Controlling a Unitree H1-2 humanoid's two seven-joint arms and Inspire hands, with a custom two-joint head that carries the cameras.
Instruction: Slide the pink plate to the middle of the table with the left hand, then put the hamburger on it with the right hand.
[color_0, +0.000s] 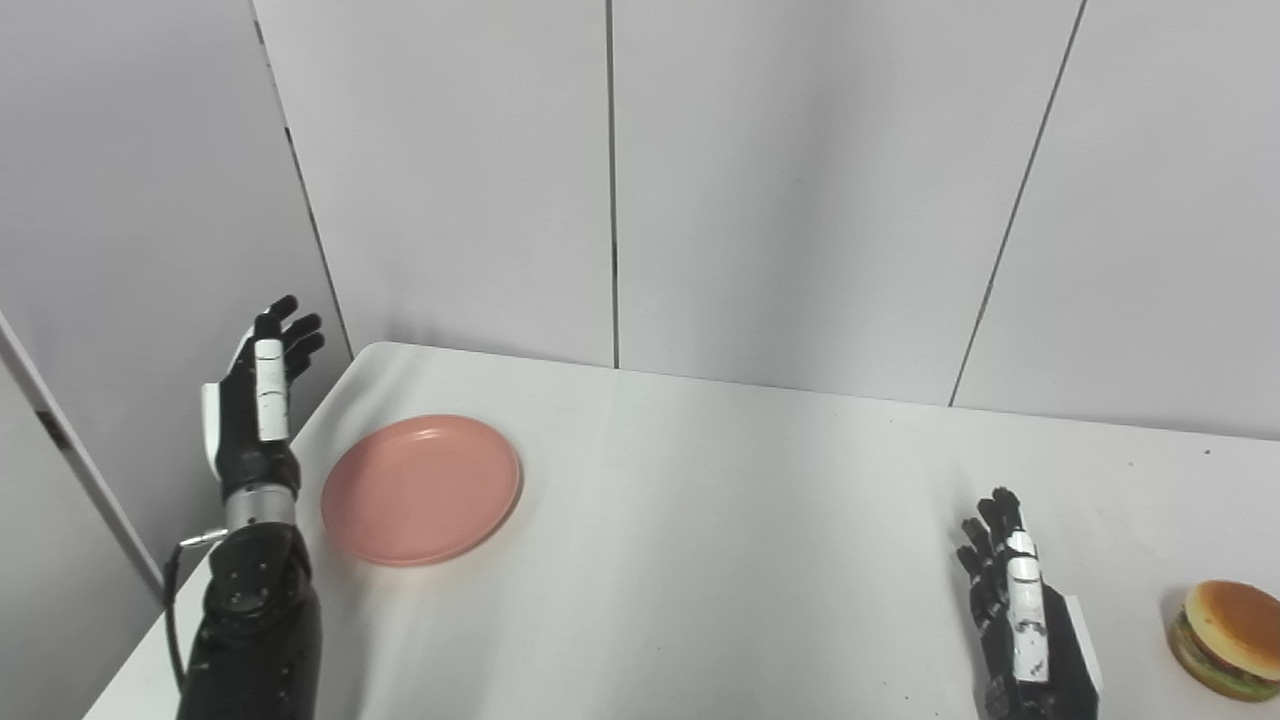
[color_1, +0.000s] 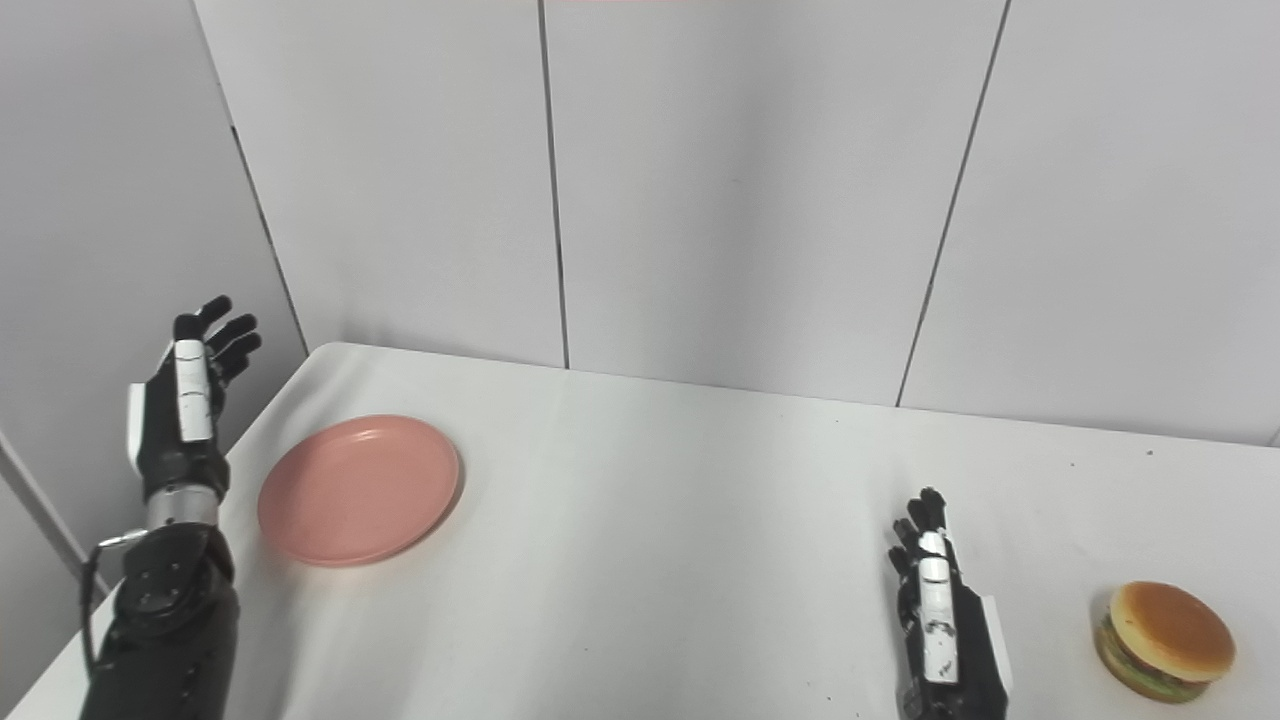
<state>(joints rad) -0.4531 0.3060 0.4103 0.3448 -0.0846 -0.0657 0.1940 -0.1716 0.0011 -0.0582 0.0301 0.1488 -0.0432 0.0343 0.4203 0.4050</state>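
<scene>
A pink plate lies flat near the left edge of the white table. My left hand is raised just left of the plate, beyond the table's edge, open with fingers pointing up and holding nothing. A hamburger sits at the near right of the table. To the left of the hamburger my right hand rests low over the table, open and empty, a short gap away from it.
Grey wall panels stand behind the table and along its left side, close to my left hand. The table's left edge runs diagonally by my left forearm.
</scene>
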